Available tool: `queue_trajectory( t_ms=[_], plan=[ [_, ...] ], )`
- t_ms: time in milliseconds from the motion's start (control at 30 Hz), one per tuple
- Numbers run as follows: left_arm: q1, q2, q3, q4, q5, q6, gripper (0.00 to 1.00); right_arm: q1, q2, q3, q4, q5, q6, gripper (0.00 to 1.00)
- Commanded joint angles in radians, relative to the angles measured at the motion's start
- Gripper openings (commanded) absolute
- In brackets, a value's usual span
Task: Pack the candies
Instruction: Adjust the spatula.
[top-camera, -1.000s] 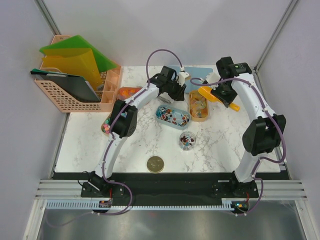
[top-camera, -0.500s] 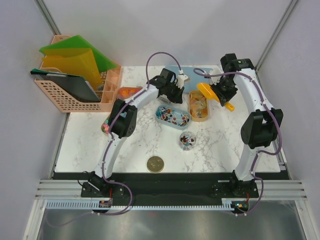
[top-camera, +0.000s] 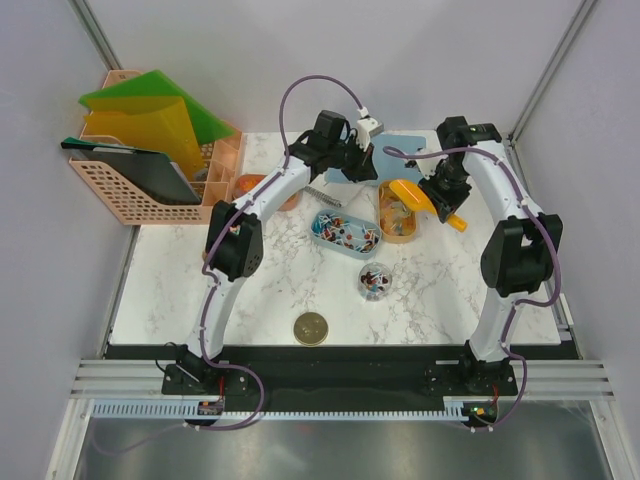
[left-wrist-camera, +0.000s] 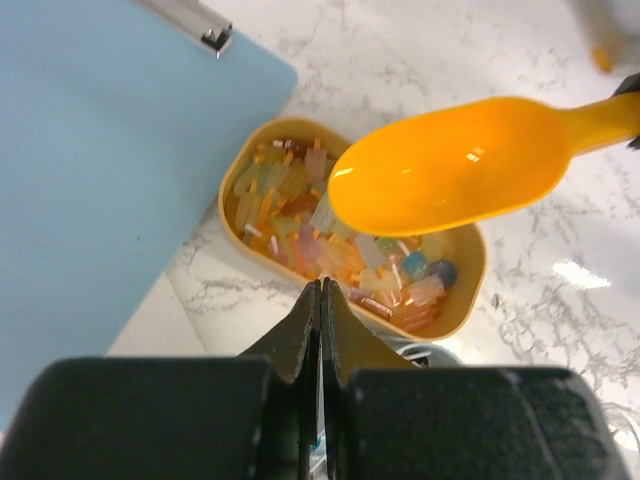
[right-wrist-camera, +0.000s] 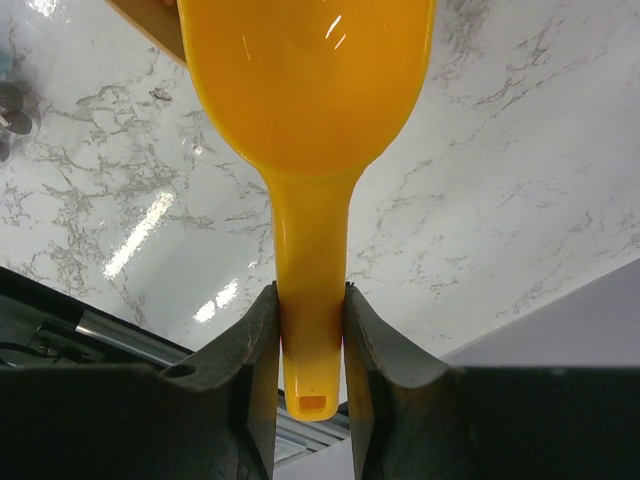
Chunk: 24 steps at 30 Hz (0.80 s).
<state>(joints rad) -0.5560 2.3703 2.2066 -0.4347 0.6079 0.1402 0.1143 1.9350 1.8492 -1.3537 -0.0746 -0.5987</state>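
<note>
Jaws on the left arm are pressed fully together with nothing between them, hanging above the table (top-camera: 200, 300) just short of a yellow tub (left-wrist-camera: 445, 325). The right jaws are clamped on the handle of an orange scoop (right-wrist-camera: 310, 80), whose bowl hangs over that tub. The candies (left-wrist-camera: 300, 215) nearest both arms are the pastel bits heaped in the yellow tub, ahead of and below the left jaws and partly hidden under the scoop bowl. A light blue tub (top-camera: 314, 230) nearer the arms holds colourful pieces. An orange-red tub (top-camera: 262, 185) to the left is half hidden by the left arm. A small clear jar (top-camera: 365, 282) in front has a few mixed pieces inside. That makes three tubs, one jar, one scoop and one round gold lid (top-camera: 311, 327), which lies alone near the front edge. The sweets are too many to count.
</note>
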Motion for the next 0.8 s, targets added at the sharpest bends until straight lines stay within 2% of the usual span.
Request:
queue_trajectory(
  t_ms=[0, 433, 767],
  plan=[
    [-0.018, -0.036, 0.044, 0.079, 0.059, -0.076, 0.02, 0.01, 0.013, 0.07, -0.105, -0.033, -0.007, 0.0],
    [-0.042, 0.003, 0.009, 0.152, 0.049, -0.116, 0.02, 0.065, -0.004, 0.106, -0.101, -0.083, -0.024, 0.0],
    [-0.044, 0.006, -0.021, 0.156, 0.061, -0.128, 0.02, 0.067, -0.088, 0.196, -0.01, -0.083, 0.019, 0.0]
  ],
)
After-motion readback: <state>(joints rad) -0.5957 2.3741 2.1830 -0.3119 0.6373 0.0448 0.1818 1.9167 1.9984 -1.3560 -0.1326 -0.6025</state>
